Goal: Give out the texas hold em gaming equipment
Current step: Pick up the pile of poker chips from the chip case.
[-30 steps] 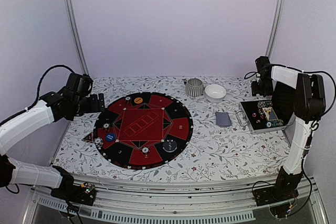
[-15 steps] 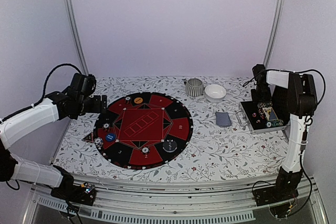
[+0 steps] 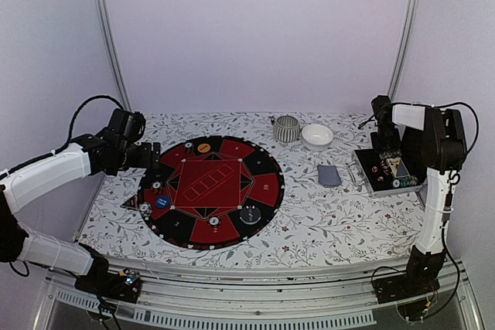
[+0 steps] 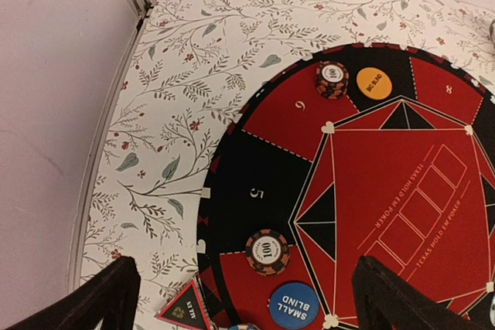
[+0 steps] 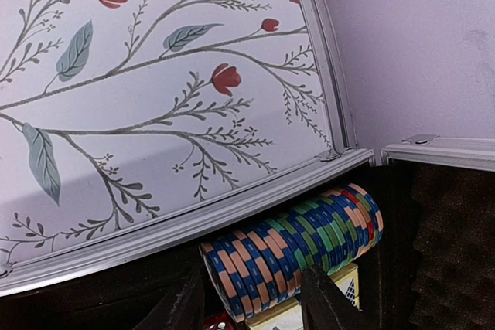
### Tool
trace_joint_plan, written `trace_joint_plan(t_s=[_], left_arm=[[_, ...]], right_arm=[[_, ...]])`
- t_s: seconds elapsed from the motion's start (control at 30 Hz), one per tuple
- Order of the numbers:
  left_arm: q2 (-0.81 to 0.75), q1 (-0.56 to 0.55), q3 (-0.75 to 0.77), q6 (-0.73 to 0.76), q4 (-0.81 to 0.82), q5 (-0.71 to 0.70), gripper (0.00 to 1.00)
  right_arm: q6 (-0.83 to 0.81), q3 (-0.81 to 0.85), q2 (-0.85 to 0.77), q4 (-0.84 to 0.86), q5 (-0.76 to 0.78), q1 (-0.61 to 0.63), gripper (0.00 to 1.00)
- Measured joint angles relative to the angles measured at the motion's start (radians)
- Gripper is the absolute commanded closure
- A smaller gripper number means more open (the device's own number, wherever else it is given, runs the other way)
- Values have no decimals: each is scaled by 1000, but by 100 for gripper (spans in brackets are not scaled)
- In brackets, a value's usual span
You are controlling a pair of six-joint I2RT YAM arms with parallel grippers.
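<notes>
The jaws of the left gripper [image 4: 246,287] were spread wide and held nothing, its two dark fingers [image 4: 108,299] framing the left edge of the round red-and-black mat [image 3: 263,187]. In the left wrist view a black-and-orange 100 chip [image 4: 267,252] lay on the mat between and just beyond those fingers. A blue small-blind chip [image 4: 294,305] lay just beside it, and a triangular marker [image 4: 184,311] sat at the mat's rim. Farther along that side sat a second 100 chip [image 4: 332,79], with the orange big-blind chip [image 4: 373,83] close on its right.

The right gripper [image 5: 251,303] had its jaws parted too, gripping nothing. It hung over the open case [image 3: 362,161] at the table's right, above a lying row of striped chips [image 5: 294,249]. Whether its fingers touched that row could not be told.

The grey-blue deck of cards [image 3: 329,175] lay on the flowered table [image 3: 325,222] between mat and case, apart from both. A ribbed cup [image 3: 286,128] and a white bowl [image 3: 317,137] stood at the far side.
</notes>
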Motion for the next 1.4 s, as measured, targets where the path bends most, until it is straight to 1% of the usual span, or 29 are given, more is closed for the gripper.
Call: trace_joint_plan(t_s=[0.13,0.6,0.73,1.0,1.4], left_arm=[[0,0,0,0,1,2,2],[0,0,0,1,1,8,2],[0,0,0,1,0,15,2],[0,0,0,6,0,24,2],[0,0,0,12,0,26,2]], right_arm=[[-4,-6,0,-1,-5,0,60],[-6,-47,-14,14,-1,24,63],[-7,-50,-16,12,-38,42,61],[-7,-58,-15,15,-29,37,60],[-65,-32,15,20,54,28,58]])
